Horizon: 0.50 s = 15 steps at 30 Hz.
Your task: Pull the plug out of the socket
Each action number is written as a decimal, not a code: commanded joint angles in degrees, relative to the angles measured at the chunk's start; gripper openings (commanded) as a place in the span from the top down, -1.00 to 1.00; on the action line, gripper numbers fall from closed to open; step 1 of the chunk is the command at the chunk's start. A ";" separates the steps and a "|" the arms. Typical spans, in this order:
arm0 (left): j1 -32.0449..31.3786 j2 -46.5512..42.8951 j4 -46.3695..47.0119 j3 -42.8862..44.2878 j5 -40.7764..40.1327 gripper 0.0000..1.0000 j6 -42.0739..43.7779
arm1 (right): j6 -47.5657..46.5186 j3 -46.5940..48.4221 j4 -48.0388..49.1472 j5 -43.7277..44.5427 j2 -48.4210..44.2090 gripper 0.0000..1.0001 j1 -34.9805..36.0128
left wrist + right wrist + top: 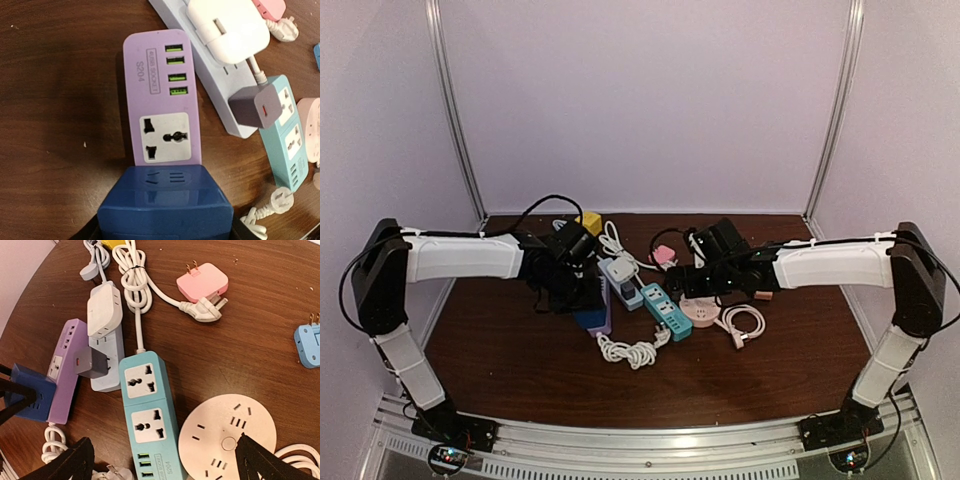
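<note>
**A:** Top view first. Where is the plug?

**B:** The dark blue plug [586, 320] sits at the near end of the purple strip [607, 300], left of centre on the brown table [520, 370]. The left claw [580, 303] comes down right onto it. From up here I cannot tell how its fingers stand.

**A:** And the other arm?

**B:** The right claw [685, 283] hangs over the teal strip [665, 310] and the round socket [698, 313], apart from the plug.

**A:** Left wrist view?

**B:** The plug fills the bottom of the frame and lies over the near end of the purple strip, just below its 1 universal outlet and 4 green USB ports. 2 dark fingers [90, 234] show at the plug's lower corners, 1 on each side, pinching it. Whether its pins sit in the strip is hidden. A grey cube adapter [255, 106] rests against the pale blue strip [220, 95] next door.

**A:** Right wrist view?

**B:** The right claw is spread wide, with its 2 black fingers [75, 462] at the bottom corners above the teal strip and the round socket. The plug is at the far left edge, on the purple strip's end, flanked by the left claw's fingers. A white adapter [104, 312] sits on the pale blue strip. A pink adapter [202, 282] lies loose farther up the table.
</note>
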 commanded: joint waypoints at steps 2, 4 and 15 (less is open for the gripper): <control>-1.32 -2.36 -10.71 -0.62 3.35 0.38 5.77 | 2.96 3.17 4.23 -3.80 3.02 -1.00 0.97; -1.40 -3.72 -11.03 -1.90 2.50 0.39 7.75 | 3.90 4.58 5.19 -5.93 4.34 -1.00 0.98; -1.80 -9.48 -11.30 -6.44 1.22 0.42 10.99 | 11.85 15.46 12.61 -18.45 16.30 -0.98 5.18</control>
